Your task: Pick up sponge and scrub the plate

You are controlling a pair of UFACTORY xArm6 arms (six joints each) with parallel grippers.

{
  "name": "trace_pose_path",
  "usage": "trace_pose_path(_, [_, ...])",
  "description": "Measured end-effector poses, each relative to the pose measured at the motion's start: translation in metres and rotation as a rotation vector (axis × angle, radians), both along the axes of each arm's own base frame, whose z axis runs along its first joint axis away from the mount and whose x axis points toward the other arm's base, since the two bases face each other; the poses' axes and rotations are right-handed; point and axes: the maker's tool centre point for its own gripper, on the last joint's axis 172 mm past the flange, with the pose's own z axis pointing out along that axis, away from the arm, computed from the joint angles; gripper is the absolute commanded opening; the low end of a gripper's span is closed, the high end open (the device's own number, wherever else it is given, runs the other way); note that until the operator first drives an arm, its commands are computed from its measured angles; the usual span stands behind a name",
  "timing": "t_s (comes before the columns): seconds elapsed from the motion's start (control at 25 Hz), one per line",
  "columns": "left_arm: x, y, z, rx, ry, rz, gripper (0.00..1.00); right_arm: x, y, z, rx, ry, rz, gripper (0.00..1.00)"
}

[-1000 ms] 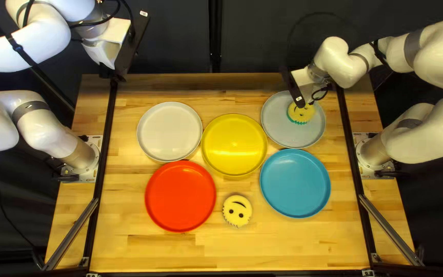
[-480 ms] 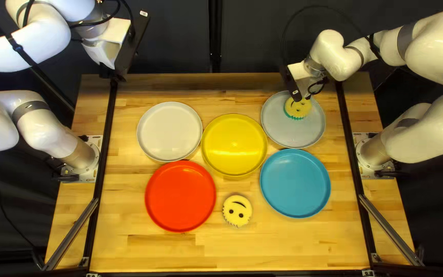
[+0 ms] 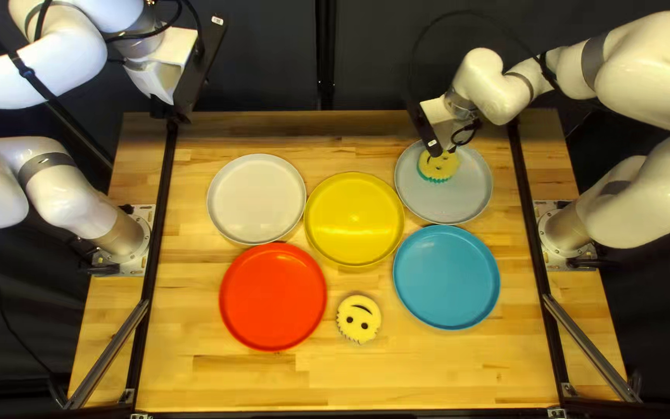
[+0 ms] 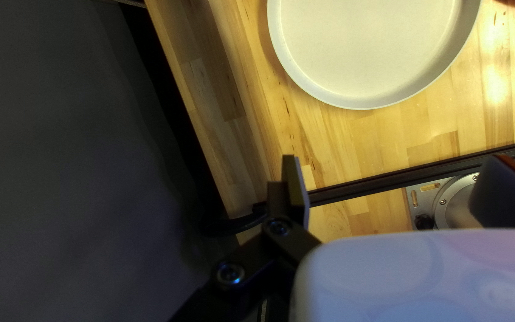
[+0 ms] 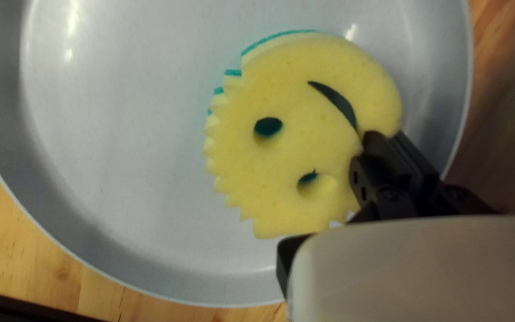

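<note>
Sponge, round, points its spiky rim toward the table's near edge.

Yellow smiley sponge on lt. grey plate, face up.
Sponge: round w/ jagged edge along one side, two eye holes + curved mouth slit, thin teal layer under the yellow. Sits within the rim, off-ctr. twd. the plate's far side, jagged edge facing the near side in the top L view. Part of it hidden there; can't tell if the btm. is fully flat on the plate. Plate: round, shallow, raised rim, smooth w/ a few shiny spots, right way up on the wood tabletop, upper R of the top L view.
</note>
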Motion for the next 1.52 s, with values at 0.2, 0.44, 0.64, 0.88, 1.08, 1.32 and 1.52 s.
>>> trace_pose_path(0.2, [0.0,0.0,0.0,0.0,0.0,0.0,1.0,-0.019,0.0,0.0,-0.001,0.002,-0.006,0.0])
trace_pose_path(0.44, [0.0,0.0,0.0,0.0,0.0,0.0,1.0,-0.049,0.002,-0.002,0.002,0.018,-0.026,0.0])
trace_pose_path(0.64, [0.0,0.0,0.0,0.0,0.0,0.0,1.0,-0.069,0.008,-0.001,0.0,0.036,-0.038,0.0])
trace_pose_path(0.88, [0.0,0.0,0.0,0.0,0.0,0.0,1.0,-0.064,0.022,0.001,-0.005,0.038,-0.039,0.0])
trace_pose_path(1.08, [0.0,0.0,0.0,0.0,0.0,0.0,1.0,-0.034,0.03,0.005,-0.017,0.016,-0.017,0.0])
trace_pose_path(1.32, [0.0,0.0,0.0,0.0,0.0,0.0,1.0,0.008,0.035,0.004,-0.023,-0.013,0.022,0.0])
trace_pose_path(1.52, [0.0,0.0,0.0,0.0,0.0,0.0,1.0,0.022,0.039,0.001,-0.024,-0.028,0.046,0.0])
